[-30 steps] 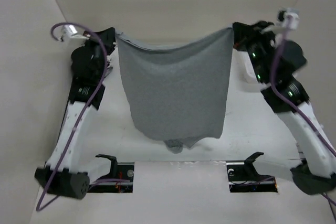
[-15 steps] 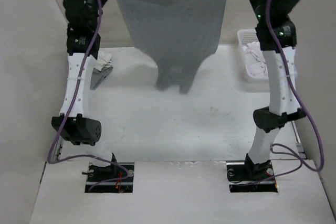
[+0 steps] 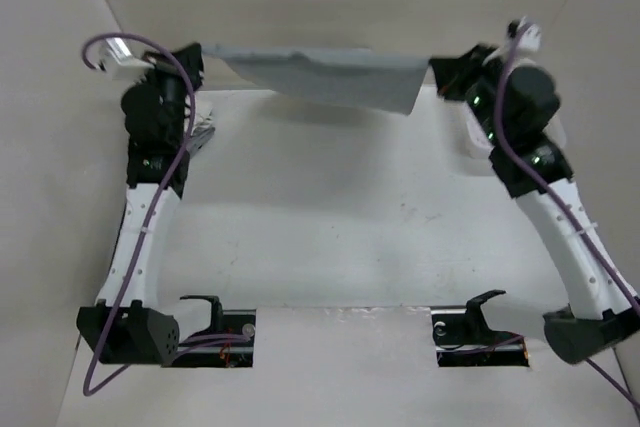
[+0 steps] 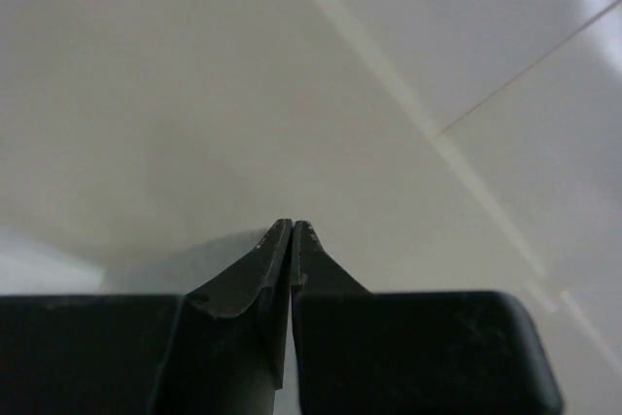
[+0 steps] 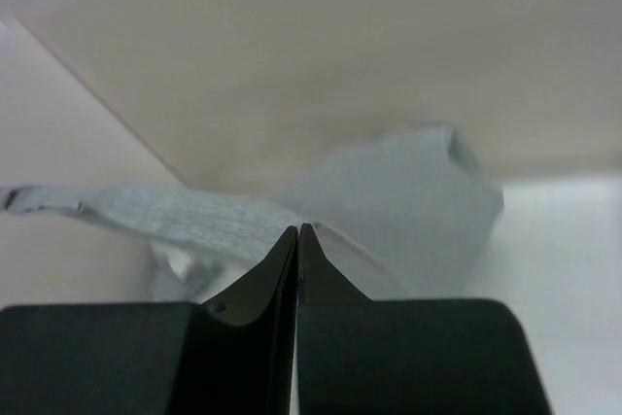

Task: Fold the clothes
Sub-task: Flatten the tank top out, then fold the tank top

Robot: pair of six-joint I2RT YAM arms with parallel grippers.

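Out past the arm bases, both arms reach over the desk to its far side, where the light-grey T-shirt is held up off the surface, stretched between them with its long axis running left to right. You have the left jaws and right jaws both clenched on its ends, so neither arm is nearer; fabric spreads just beyond the right tips, while the left wrist view shows only a little

Right hand clamped on an edge of the grey T-shirt, fabric bunched beyond, pale wall behind.
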